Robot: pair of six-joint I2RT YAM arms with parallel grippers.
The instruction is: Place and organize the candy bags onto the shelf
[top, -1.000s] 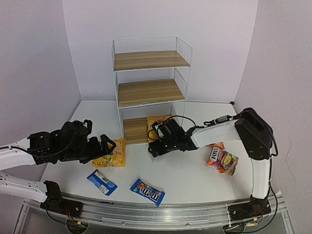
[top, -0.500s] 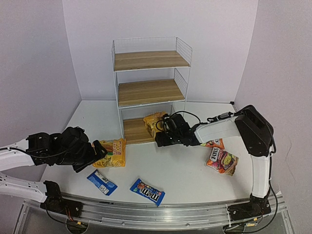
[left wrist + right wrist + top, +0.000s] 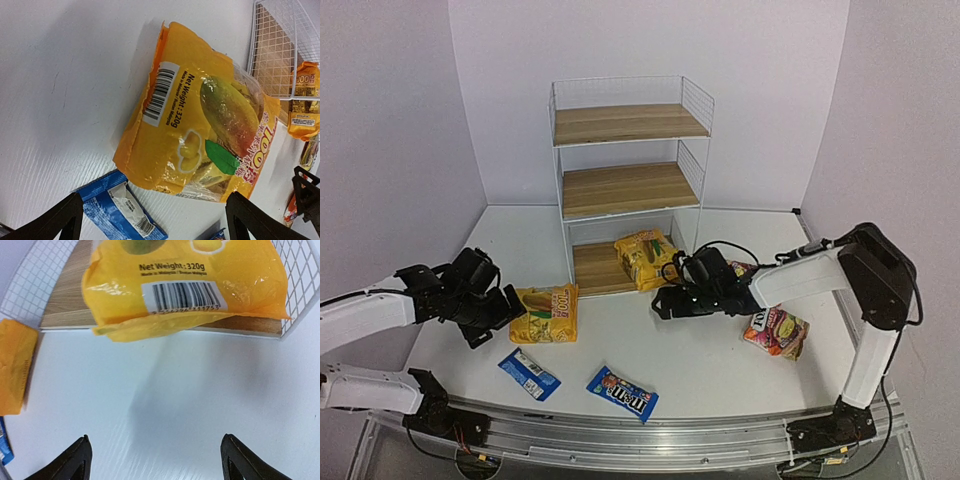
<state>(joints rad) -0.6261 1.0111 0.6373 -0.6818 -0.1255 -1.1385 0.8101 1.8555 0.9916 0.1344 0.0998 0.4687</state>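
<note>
Two small blue glossy packets [image 3: 529,374] [image 3: 622,391] lie nearest on the white table [image 3: 720,360]. My left gripper [image 3: 503,312] gapes empty beside a large yellow-orange plastic bag [image 3: 546,313] lying flat. My right gripper [image 3: 665,298], also wide and empty, faces the matching yellow bag [image 3: 647,258] on the bottom board of the white wire shelf [image 3: 625,188].

White arms [image 3: 365,312] — black pincers [image 3: 662,305], cables [image 3: 720,245]
</note>
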